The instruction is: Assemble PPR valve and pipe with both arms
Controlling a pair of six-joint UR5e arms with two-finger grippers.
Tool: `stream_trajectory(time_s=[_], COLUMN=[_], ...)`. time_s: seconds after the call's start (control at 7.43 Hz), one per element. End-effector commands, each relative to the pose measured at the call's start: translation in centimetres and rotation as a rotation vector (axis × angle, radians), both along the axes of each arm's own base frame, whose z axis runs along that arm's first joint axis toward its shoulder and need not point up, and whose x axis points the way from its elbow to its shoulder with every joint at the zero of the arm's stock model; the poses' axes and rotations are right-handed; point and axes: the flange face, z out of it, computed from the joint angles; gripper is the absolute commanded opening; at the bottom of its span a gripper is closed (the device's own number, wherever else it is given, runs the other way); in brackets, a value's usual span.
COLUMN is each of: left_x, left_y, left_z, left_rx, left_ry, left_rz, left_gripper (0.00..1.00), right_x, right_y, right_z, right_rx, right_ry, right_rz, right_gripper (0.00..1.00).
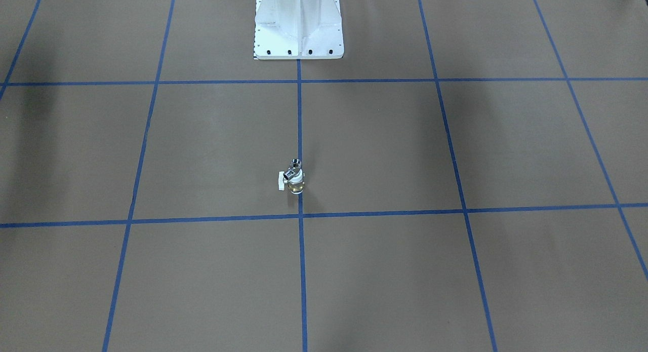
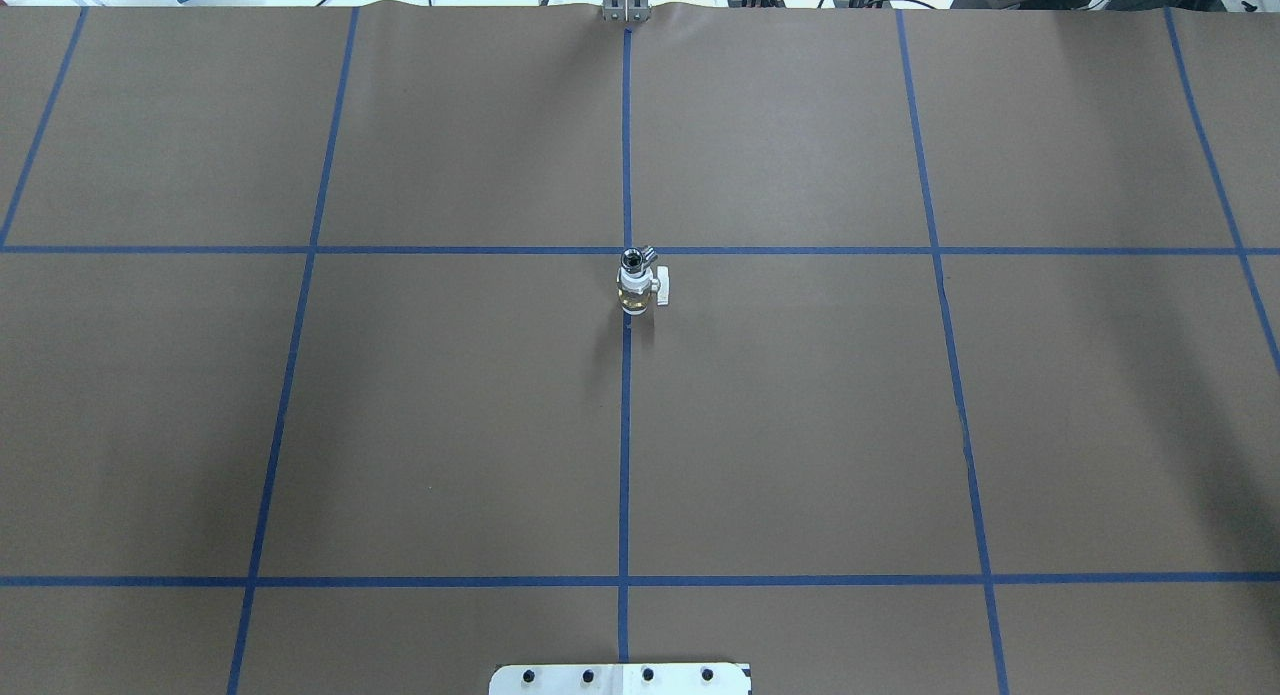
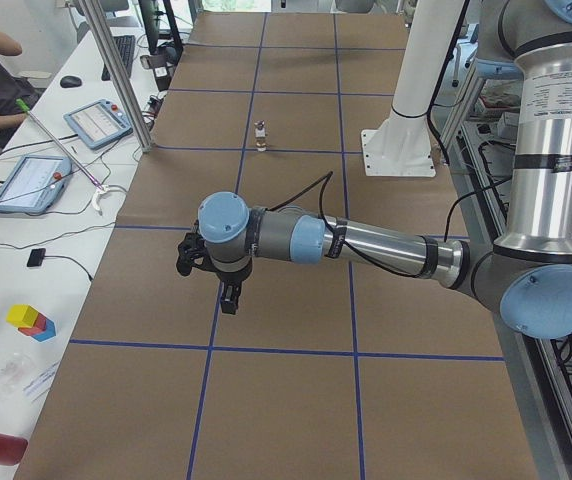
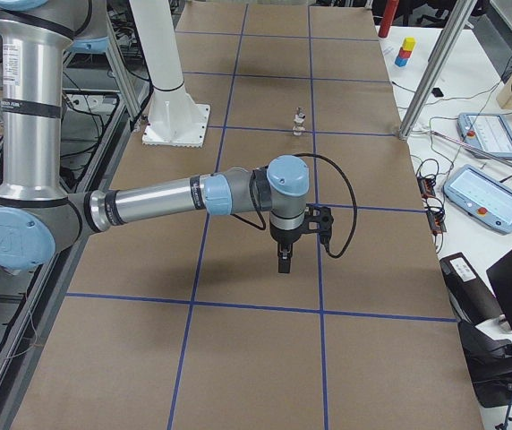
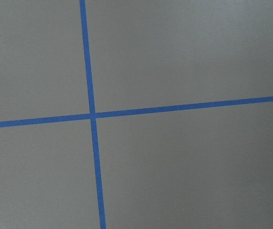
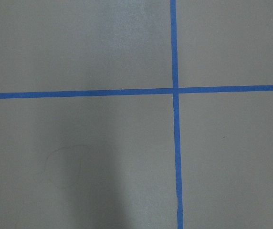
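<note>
The PPR valve (image 1: 295,185) stands upright on the centre tape line, brass middle and white side handle showing. The silver pipe (image 1: 293,167) sits on its top end, touching it. Both also show in the overhead view, valve (image 2: 636,295) and pipe (image 2: 634,258), and small in the side views (image 3: 260,135) (image 4: 299,121). My left gripper (image 3: 228,296) hangs over bare table far from them, seen only in the left side view. My right gripper (image 4: 283,262) likewise shows only in the right side view. I cannot tell whether either is open or shut. The wrist views show only tape lines.
The white pedestal base (image 1: 298,28) stands at the robot's side of the table. Blue tape lines (image 2: 625,425) divide the brown surface. Side desks hold tablets (image 3: 28,180) (image 4: 487,195), and metal posts (image 3: 116,75) (image 4: 435,63) stand at the table's far edge.
</note>
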Motion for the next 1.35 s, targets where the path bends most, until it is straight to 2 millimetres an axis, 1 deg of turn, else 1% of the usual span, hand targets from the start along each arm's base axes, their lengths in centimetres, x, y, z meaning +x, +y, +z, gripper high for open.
stream_trajectory(time_s=[0.0, 0.27, 0.4, 0.54, 0.81, 1.21], left_x=[0.0, 0.0, 0.0, 0.0, 0.0, -0.1], left_y=[0.1, 0.2, 0.2, 0.2, 0.3, 0.8], left_z=[0.0, -0.5, -0.7, -0.9, -1.5, -3.6], left_rx=[0.008, 0.019, 0.024, 0.027, 0.038, 0.077], left_ry=[-0.002, -0.004, -0.004, -0.003, -0.003, -0.003], left_rz=[0.003, 0.003, 0.003, 0.002, 0.001, -0.003], left_gripper=[1.00, 1.00, 1.00, 1.00, 1.00, 1.00], right_x=[0.0, -0.1, -0.1, -0.1, -0.1, -0.1], right_y=[-0.2, -0.3, -0.3, -0.9, -1.0, -1.0], right_z=[-0.2, -1.0, -0.9, -1.5, -1.5, -1.7], right_rx=[0.006, 0.022, 0.023, 0.033, 0.034, 0.039], right_ry=[0.001, -0.002, 0.000, -0.001, -0.001, -0.003], right_rz=[0.000, -0.002, -0.002, -0.002, -0.003, -0.004], right_gripper=[1.00, 0.99, 1.00, 0.99, 1.00, 1.00])
